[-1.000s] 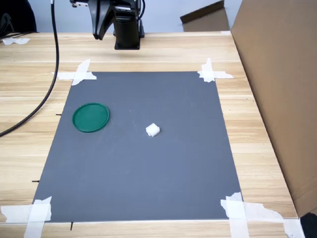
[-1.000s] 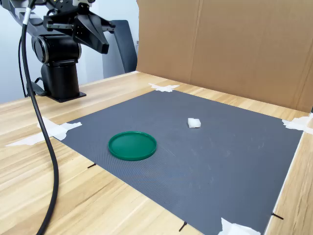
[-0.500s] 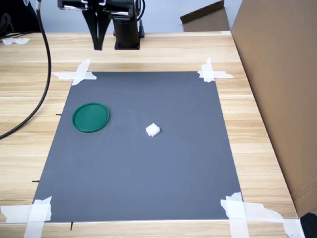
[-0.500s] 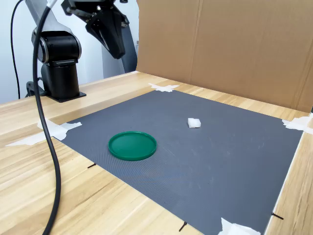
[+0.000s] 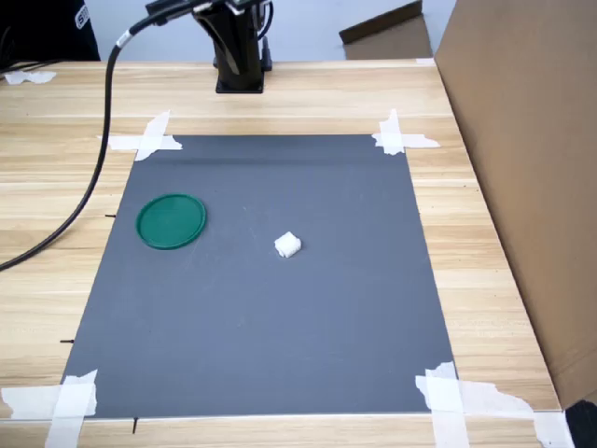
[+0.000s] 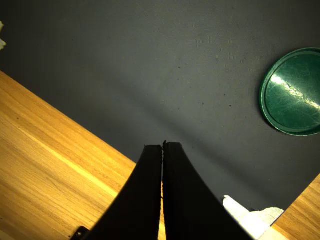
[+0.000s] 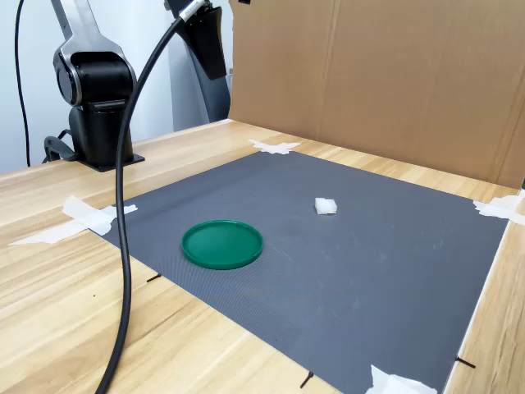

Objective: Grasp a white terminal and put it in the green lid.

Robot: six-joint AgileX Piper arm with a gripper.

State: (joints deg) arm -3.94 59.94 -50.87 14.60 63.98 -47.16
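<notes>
The white terminal (image 5: 287,245) (image 7: 326,206), a tiny blocky piece, lies alone near the middle of the dark grey mat (image 5: 280,336). The green lid (image 5: 171,221) (image 7: 221,244) (image 6: 295,92) lies flat and empty on the mat, toward the first exterior view's left. My gripper (image 6: 163,145) is shut with its black fingers pressed together and nothing between them. It hangs high over the mat's edge nearest the arm's base, and the second exterior view shows it near the top edge (image 7: 215,72). The first exterior view cuts it off. The terminal does not show in the wrist view.
The arm's black base (image 5: 240,65) stands on the wooden table (image 5: 485,233) behind the mat. A black cable (image 5: 89,196) (image 7: 123,246) hangs down across the table. White tape (image 5: 149,140) holds the mat's corners. A tall cardboard wall (image 5: 532,168) lines one side.
The gripper has risen and swung in from beside the base toward the mat, leaving the first exterior view at its top. The cable shifted with it. Terminal and lid have not moved.
</notes>
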